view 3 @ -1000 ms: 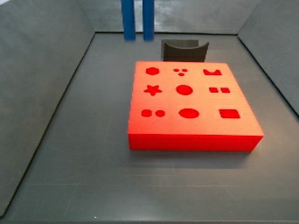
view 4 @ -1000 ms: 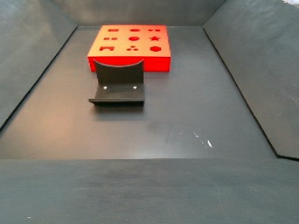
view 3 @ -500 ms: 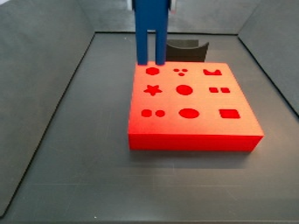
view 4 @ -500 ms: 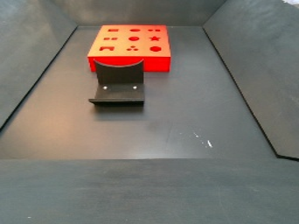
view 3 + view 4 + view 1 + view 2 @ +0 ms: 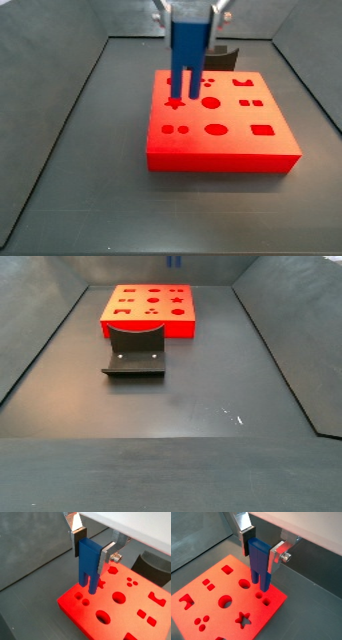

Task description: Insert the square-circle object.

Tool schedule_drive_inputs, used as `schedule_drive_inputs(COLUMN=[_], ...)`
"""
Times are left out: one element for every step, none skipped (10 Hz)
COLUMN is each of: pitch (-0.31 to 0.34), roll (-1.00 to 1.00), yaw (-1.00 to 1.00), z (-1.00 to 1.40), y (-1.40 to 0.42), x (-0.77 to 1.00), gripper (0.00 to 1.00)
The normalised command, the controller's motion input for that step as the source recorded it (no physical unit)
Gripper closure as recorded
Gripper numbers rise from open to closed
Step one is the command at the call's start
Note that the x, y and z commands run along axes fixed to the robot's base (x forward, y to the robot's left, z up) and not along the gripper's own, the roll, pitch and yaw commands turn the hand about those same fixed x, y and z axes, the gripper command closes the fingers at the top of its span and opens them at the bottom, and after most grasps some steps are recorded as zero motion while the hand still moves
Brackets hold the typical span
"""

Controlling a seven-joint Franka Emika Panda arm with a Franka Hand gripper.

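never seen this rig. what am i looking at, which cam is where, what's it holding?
A single robot arm with a two-finger end effector is above the red block, clamping an upright blue square-circle object, prongs pointing down over the block's shaped holes. Two pictures come from cameras on the wrist, close up on the silver fingers. Two come from fixed cameras beside the table. A dark fixture stands on the floor beside the block.

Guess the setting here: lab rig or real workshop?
Likely a lab test cell: bare grey walled enclosure, red block with shaped holes, and the end effector holding the blue square-circle object above it.
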Motion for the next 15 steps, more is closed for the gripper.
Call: schedule_drive_inputs(pitch=[0.000,0.000,-0.029,-0.051,0.000,-0.007,-0.073,-0.170,-0.259,-0.287,-0.291,-0.296,-0.237,-0.097,0.000], roll=[0.09,0.12,0.14,0.23,0.23,0.00,-0.14,-0.24,-0.31,-0.31,-0.32,-0.32,-0.22,-0.04,0.11], yaw=[0.27,0.16,0.15,0.09,0.00,0.00,-0.13,-0.11,-0.02,0.00,0.02,0.04,0.12,0.16,0.13], z=[-0.31,-0.54,-0.63,-0.48,-0.38,-0.27,-0.05,0.00,0.00,0.00,-0.01,-0.02,0.00,0.00,0.00], y=[-0.05,-0.05,-0.04,-0.07,0.00,0.05,0.05,0.19,0.27,0.17,0.04,0.00,-0.11,-0.15,-0.14], x=[0.63,0.63,0.36,0.23,0.23,0.00,-0.25,-0.44,-0.52,-0.48,-0.27,-0.23,-0.12,-0.03,0.00], gripper=[1.00,1.00,1.00,1.00,1.00,1.00,1.00,1.00,1.00,1.00,1.00,1.00,1.00,1.00,1.00])
